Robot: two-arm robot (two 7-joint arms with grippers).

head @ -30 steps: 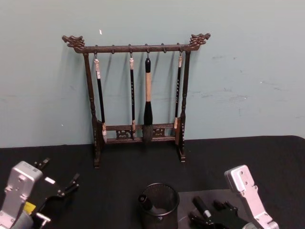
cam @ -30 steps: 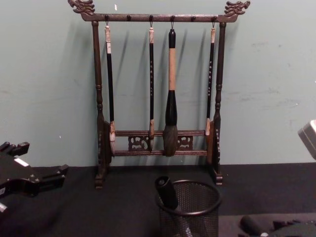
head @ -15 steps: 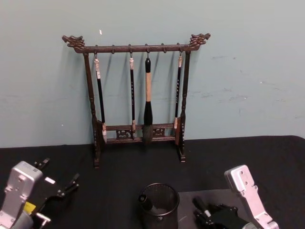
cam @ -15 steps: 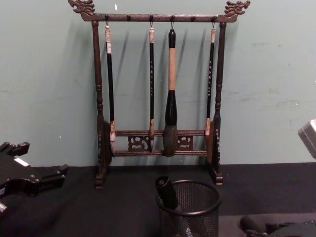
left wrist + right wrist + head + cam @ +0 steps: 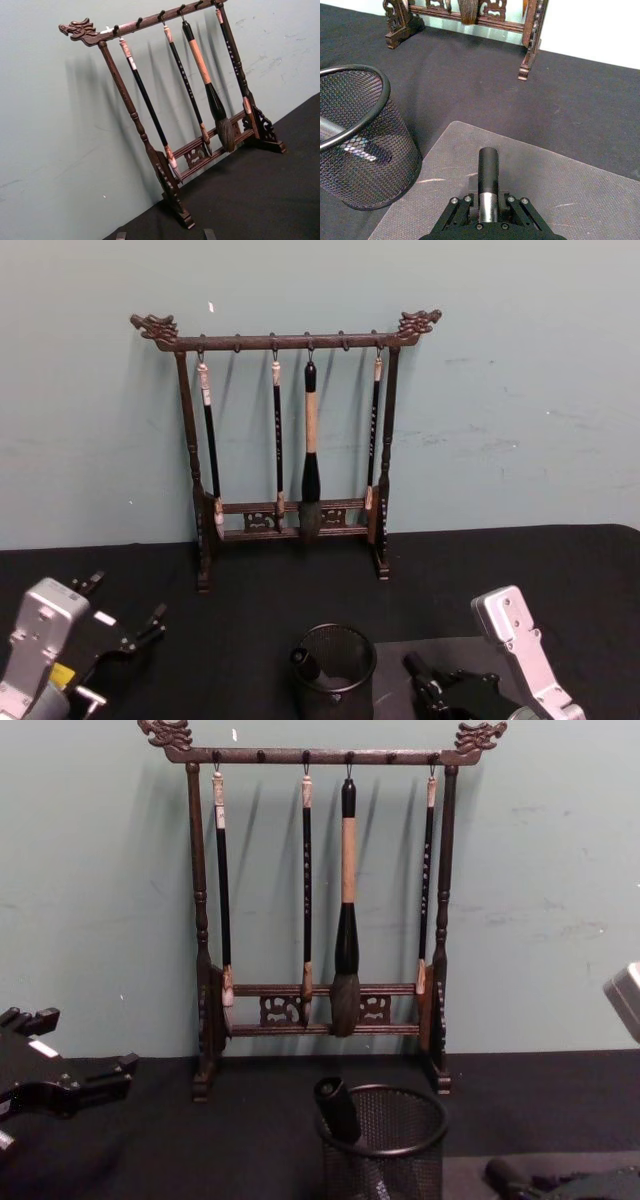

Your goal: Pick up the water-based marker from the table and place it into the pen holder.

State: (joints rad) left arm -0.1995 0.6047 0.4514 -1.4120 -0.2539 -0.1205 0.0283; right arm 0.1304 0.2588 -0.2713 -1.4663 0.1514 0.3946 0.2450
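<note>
Across the black worktop (image 5: pixel 560 570), in front of the tall brush rack (image 5: pixel 290 440), my right arm is reaching in low from the near right edge. Its gripper (image 5: pixel 488 212) is lying level over a grey mat (image 5: pixel 570 190), just beside the pen holder (image 5: pixel 385 150). My right fingers are clamping the water-based marker (image 5: pixel 488 165), its cap pointing toward the rack. My left gripper (image 5: pixel 125 600) is resting at the near left, fingers spread wide.
</note>
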